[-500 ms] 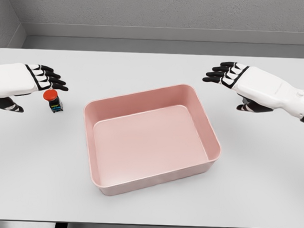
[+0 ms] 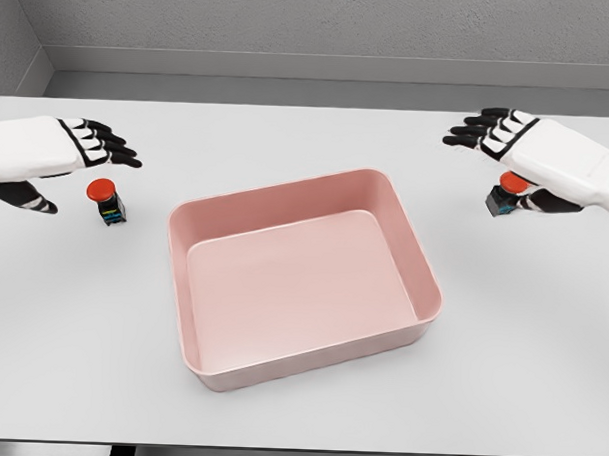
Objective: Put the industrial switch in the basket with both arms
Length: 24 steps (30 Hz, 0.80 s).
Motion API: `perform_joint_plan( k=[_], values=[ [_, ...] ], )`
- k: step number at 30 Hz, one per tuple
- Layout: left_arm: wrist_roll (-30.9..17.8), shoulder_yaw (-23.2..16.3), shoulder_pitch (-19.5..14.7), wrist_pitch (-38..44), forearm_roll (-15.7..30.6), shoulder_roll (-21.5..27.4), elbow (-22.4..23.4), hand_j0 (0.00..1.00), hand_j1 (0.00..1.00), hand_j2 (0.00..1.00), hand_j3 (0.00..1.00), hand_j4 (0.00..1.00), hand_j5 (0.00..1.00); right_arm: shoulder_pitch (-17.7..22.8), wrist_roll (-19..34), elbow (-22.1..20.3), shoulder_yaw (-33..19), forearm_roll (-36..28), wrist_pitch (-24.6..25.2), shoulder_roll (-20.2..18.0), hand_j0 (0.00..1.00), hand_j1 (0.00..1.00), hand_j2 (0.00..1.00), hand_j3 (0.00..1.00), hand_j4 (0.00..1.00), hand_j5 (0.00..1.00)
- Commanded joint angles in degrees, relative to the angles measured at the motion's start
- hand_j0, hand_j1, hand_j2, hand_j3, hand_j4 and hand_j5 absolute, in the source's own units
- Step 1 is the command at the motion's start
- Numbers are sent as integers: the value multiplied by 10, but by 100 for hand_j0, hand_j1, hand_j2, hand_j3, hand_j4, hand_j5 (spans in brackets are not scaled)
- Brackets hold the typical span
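Two red-capped industrial switches stood on the white table (image 2: pixel 298 428) in the head view: one switch (image 2: pixel 107 201) near the left edge, just below the left hand (image 2: pixel 57 149), whose fingers were spread and held nothing; a second switch (image 2: pixel 506 193) near the right edge, half hidden under the right hand (image 2: pixel 532 156), also wide. The pink basket (image 2: pixel 428 282) sat mid-table, with nothing in it. I judged this the reaching step; next, each hand needed to lower and close. Grey walls stood behind.
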Motion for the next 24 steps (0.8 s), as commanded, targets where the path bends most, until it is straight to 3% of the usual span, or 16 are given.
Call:
perform_joint_plan(
  k=[1,4,6,9,12,14,17,24],
  values=[
    [0,-10,-1,1,4,-14,13,100,100,100,100,100,100,2,0,13,-16,-4,2,-4,100,100,100,100,100,100],
    [-9,-21,-6,15,-7,-24,35,100,100,100,100,100,100,4,0,82,-28,-3,2,-11,100,100,100,100,100,100],
    [-12,-25,-8,22,-46,-50,73,100,100,100,100,100,100,14,1,92,-38,-3,2,-12,100,100,100,100,100,100],
    [-12,-29,-11,21,-51,-58,115,100,100,100,100,100,100,13,1,134,-38,-3,2,-15,100,100,100,100,100,100],
    [-12,-34,-12,23,-74,-74,122,100,100,100,100,100,100,13,1,154,-37,-4,2,-16,100,100,100,100,100,100],
    [-12,-35,-11,22,-75,-88,121,100,100,100,100,100,100,11,26,195,-30,-3,2,-15,100,100,100,100,100,100],
    [-13,-36,-11,23,-82,-96,122,100,100,100,100,100,100,-22,30,210,19,6,2,-13,100,100,100,100,100,100],
    [-12,-43,-9,23,-92,-95,140,100,100,100,100,100,100,-90,30,287,88,21,2,5,100,100,100,100,100,100]
  ],
)
